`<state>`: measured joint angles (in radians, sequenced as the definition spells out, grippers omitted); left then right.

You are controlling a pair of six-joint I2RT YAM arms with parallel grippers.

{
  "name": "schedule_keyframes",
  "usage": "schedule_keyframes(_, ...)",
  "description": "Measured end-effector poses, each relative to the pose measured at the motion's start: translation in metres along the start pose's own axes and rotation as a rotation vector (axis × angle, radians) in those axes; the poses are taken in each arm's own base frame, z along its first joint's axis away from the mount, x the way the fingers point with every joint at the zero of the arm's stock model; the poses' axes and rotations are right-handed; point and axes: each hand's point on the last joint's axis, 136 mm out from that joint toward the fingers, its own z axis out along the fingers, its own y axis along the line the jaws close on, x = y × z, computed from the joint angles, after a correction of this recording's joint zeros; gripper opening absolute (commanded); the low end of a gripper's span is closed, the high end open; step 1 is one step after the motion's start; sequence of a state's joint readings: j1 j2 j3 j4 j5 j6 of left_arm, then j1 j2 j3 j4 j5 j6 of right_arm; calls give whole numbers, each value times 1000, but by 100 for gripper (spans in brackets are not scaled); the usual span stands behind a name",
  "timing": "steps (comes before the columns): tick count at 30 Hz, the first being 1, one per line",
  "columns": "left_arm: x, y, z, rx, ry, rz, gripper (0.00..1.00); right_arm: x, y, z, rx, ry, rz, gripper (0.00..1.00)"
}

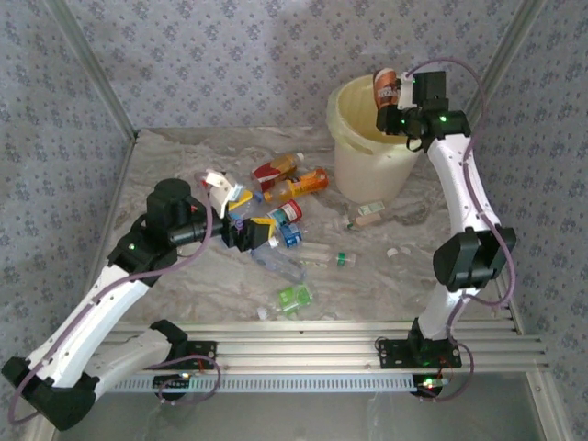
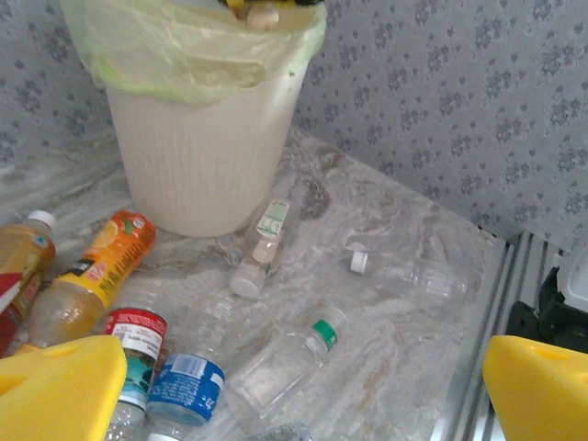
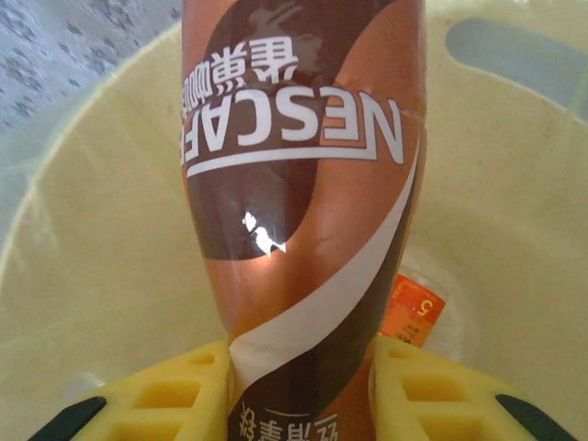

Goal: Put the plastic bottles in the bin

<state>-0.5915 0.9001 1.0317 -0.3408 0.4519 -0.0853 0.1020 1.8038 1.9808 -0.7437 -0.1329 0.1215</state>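
My right gripper point(image 3: 303, 400) clamps a brown plastic coffee bottle point(image 3: 303, 184) over the open pale yellow round plastic bin point(image 1: 367, 161). Crushed clear plastic bottles point(image 2: 280, 367) crowd under my spread left gripper point(image 2: 303, 404); more bottles lie on the marbled tabletop point(image 1: 390, 285) to the right.

bottles point(image 1: 299, 186) left of bin point(image 1: 363, 170), another bottle point(image 1: 385, 89) above

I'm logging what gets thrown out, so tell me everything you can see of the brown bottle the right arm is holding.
The Nescafe bottle is glossy brown plastic with a white swoosh, white lettering and Chinese characters, and its side is slightly dented. The right gripper is shut on it, holding it over the open mouth of the pale yellow bin, clear of the wall.
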Motion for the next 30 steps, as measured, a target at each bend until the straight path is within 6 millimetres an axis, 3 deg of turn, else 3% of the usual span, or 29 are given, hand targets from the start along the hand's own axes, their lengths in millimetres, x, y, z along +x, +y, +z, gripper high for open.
schedule_keyframes(5,-4,1,-8,-26,-58,33,100,6,-7,17,18,64,-3,32)
schedule_keyframes(13,-10,3,-10,-46,-88,45,100,33,-14,44,31,182,14,37)
schedule_keyframes(22,-9,3,-9,-44,-84,45,100,35,-14,45,30,192,29,63)
schedule_keyframes(30,0,1,-2,-44,-46,44,100,22,-11,36,27,155,36,68)
